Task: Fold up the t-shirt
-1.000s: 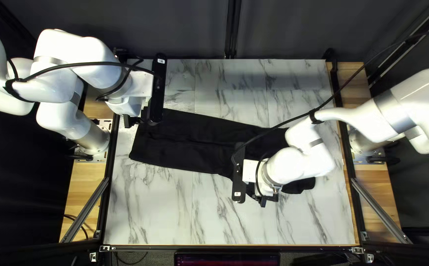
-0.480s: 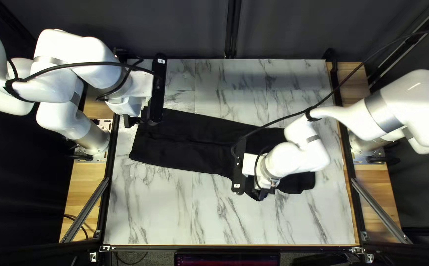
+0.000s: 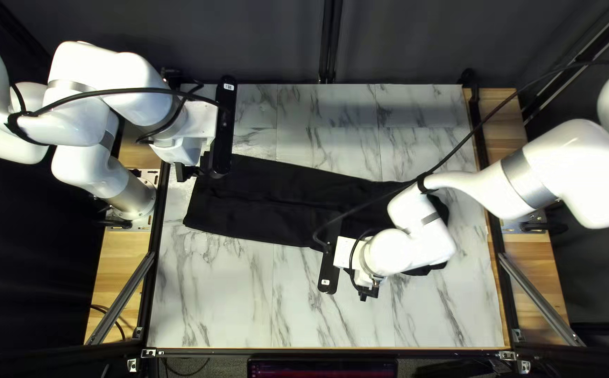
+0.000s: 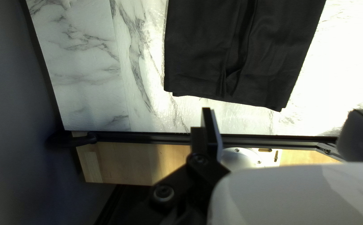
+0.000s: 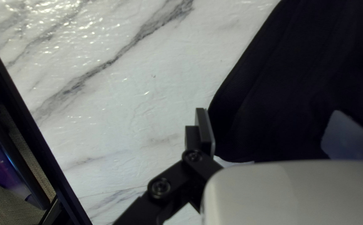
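I see the black t-shirt (image 3: 269, 203) stretched across the middle of the marble-patterned table (image 3: 206, 301). My left gripper (image 3: 196, 170), over the table's left side, and right gripper (image 3: 366, 291), nearer its front edge, are both spread wide, gripping nothing.

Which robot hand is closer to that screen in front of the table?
Right. The right gripper is at the black cloth's near edge, facing the screen; the left gripper is farther back, by the cloth's left end.
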Controlling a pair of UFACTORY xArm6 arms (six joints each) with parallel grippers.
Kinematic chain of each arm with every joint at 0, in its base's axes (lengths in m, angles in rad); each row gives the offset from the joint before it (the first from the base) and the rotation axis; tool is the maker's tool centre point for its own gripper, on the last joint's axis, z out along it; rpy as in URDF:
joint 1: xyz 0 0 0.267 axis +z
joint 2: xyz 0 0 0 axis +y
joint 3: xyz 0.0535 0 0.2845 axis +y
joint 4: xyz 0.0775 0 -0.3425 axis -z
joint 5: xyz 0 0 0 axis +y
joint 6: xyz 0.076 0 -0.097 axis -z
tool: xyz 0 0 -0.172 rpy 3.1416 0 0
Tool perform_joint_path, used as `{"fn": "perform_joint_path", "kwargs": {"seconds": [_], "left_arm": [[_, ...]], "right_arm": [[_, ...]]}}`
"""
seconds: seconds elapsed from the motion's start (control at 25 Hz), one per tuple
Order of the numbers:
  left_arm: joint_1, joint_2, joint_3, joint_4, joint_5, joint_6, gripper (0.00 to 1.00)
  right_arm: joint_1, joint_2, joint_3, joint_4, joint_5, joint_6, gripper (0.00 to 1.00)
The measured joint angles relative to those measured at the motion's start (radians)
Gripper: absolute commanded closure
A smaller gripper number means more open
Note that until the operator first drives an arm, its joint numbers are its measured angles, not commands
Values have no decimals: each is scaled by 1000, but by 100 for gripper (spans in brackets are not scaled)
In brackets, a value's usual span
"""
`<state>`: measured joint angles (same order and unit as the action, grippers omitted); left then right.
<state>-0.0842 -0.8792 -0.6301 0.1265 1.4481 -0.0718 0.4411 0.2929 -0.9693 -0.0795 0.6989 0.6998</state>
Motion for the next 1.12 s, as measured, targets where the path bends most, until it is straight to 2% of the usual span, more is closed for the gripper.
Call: {"fn": "perform_joint_path", "kwargs": {"seconds": [0.24, 0.44, 0.68, 0.84, 0.92, 0.96, 1.0, 1.04, 1.08, 1.12], "left_arm": [[0, 0, 0, 0, 0, 0, 0], [0, 0, 0, 0, 0, 0, 0], [0, 0, 0, 0, 0, 0, 0], [0, 0, 0, 0, 0, 0, 0], [0, 0, 0, 0, 0, 0, 0], [0, 0, 0, 0, 0, 0, 0], [0, 0, 0, 0, 0, 0, 0], [0, 0, 0, 0, 0, 0, 0], [0, 0, 0, 0, 0, 0, 0], [0, 0, 0, 0, 0, 0, 0]], "right_arm": [[18, -14, 27, 1, -5, 51, 49], [36, 14, -17, 3, 11, 72, 47], [51, 44, -82, -2, 45, 82, 49], [60, 35, -86, -9, 62, 96, 49], [62, 22, -79, -13, 69, 103, 42], [62, 17, -74, -14, 71, 106, 34], [60, 11, -66, -15, 71, 107, 11], [57, 5, -55, -16, 68, 107, 8], [52, 0, -44, -16, 63, 104, 26], [46, -4, -33, -15, 57, 101, 34]]}}
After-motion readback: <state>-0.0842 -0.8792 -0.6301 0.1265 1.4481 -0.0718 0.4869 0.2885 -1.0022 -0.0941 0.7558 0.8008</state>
